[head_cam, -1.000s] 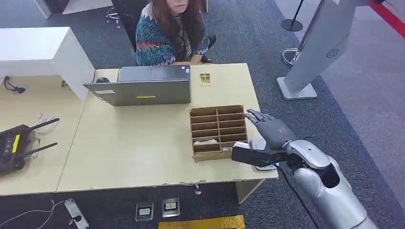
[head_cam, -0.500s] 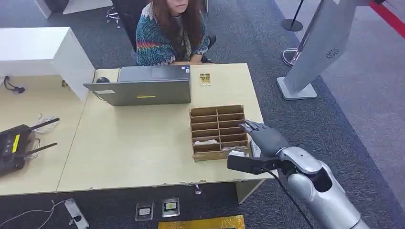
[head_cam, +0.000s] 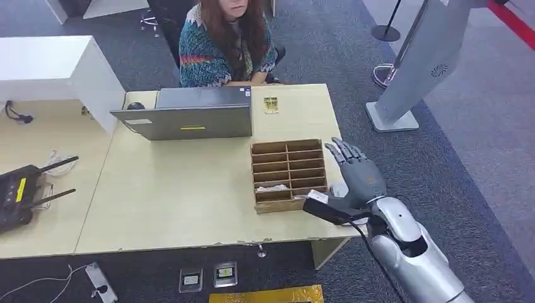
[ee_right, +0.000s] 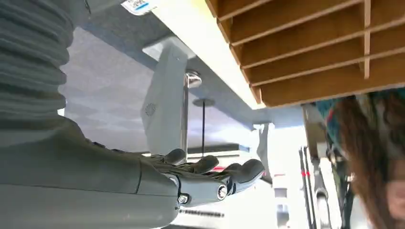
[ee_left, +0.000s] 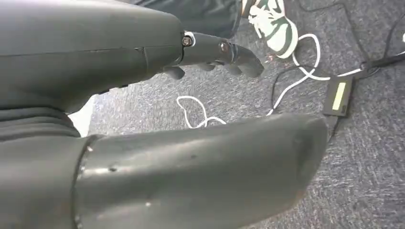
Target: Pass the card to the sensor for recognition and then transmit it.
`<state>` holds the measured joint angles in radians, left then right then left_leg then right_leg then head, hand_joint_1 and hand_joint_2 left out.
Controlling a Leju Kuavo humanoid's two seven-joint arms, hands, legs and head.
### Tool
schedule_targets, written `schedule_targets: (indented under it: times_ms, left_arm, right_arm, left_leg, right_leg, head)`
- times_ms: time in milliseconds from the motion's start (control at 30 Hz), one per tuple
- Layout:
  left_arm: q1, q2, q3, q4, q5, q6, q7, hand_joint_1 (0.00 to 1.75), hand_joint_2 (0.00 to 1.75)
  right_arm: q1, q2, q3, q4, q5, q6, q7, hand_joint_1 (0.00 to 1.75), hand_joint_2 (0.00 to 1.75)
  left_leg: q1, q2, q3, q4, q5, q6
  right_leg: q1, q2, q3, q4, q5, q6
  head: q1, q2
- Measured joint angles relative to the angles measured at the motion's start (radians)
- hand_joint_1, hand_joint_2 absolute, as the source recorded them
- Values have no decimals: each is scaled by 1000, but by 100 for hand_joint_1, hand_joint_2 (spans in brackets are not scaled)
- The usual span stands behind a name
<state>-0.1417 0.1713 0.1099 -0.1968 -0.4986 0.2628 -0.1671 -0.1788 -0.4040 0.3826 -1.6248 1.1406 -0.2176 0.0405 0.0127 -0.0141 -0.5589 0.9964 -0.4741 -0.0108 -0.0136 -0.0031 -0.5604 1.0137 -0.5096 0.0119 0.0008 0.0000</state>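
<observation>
Two hands are being shown, neither carrying anything. Right of centre in the head view, the right hand (head_cam: pixel 357 175) is hovering beside the right wall of the wooden organiser (head_cam: pixel 289 175). Its fingers are fanning wide toward the top of the frame and its thumb is reaching left across the box's lower right corner. The right wrist view is confirming the spread: nothing is lying between thumb and fingers. A small white patch at the thumb tip is too small to identify.

What is probably the card (head_cam: pixel 272 187) is lying as a pale slip in a lower right compartment of the organiser, apart from the hand. The compartments are keeping such slips flat and separated, presumably so one can be drawn out alone.

A pale grey pad (head_cam: pixel 339 189) is peeking out left of the palm, on the desk (head_cam: pixel 183 189) just right of the box. It is probably the sensor, set close so a lifted card is travelling little.

At the top of the frame a person (head_cam: pixel 224 44) is sitting behind a laptop (head_cam: pixel 189 115), likely the one who is to receive the card.

The left hand (ee_left: pixel 210 50) is hanging over the carpet with loose, parted fingers — idle.
</observation>
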Motion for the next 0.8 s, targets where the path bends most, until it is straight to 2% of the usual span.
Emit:
schedule_targets:
  times_ms: [100, 167, 300, 800]
  left_arm:
    - [-7, -3, 0, 0, -10, 0, 0, 0, 0]
    - [-11, -7, 0, 0, -13, 0, 0, 0, 0]
    - [-17, -8, 0, 0, -15, 3, 0, 0, 0]
    - [-16, -7, 0, 0, -8, 8, 0, 0, 0]
  right_arm:
    - [16, 16, -5, 45, 2, -128, -35, 0, 175]
    - [25, 23, -5, 71, 1, -159, -45, 0, 175]
    - [31, 34, -5, 113, -14, -191, -55, 0, 175]
    - [35, 55, -12, 214, -82, -240, -65, 0, 175]
  left_leg:
    - [0, 0, 0, 0, 0, 0]
    - [0, 0, 0, 0, 0, 0]
    - [0, 0, 0, 0, 0, 0]
    - [0, 0, 0, 0, 0, 0]
  right_leg:
    - [0, 0, 0, 0, 0, 0]
    - [0, 0, 0, 0, 0, 0]
    - [0, 1, 0, 0, 0, 0]
    - [0, 0, 0, 0, 0, 0]
  head:
    - [0, 0]
    - [0, 0]
    - [0, 0]
    - [0, 0]
